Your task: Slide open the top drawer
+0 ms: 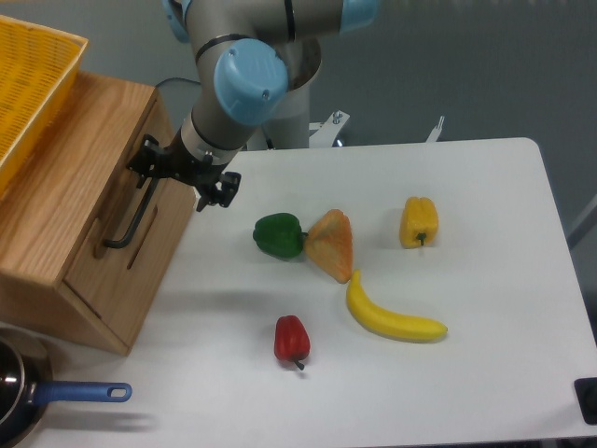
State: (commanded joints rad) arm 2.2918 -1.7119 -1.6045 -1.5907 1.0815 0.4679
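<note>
The top drawer (116,202) is the light oak front panel of the wooden cabinet at the left, and it sits flush with the cabinet. Its thin black bar handle (131,217) runs diagonally down the panel. My gripper (178,177) is at the handle's upper end, fingers spread and open. One finger (141,166) lies over the panel left of the bar, the other finger (216,190) hangs over the table to the right. The bar's top end appears to lie between them, not clamped.
A yellow basket (28,84) rests on the cabinet top. On the table lie a green pepper (278,234), an orange wedge-shaped item (331,244), a yellow pepper (419,220), a banana (392,317) and a red pepper (291,340). A blue-handled pan (56,396) sits at the front left.
</note>
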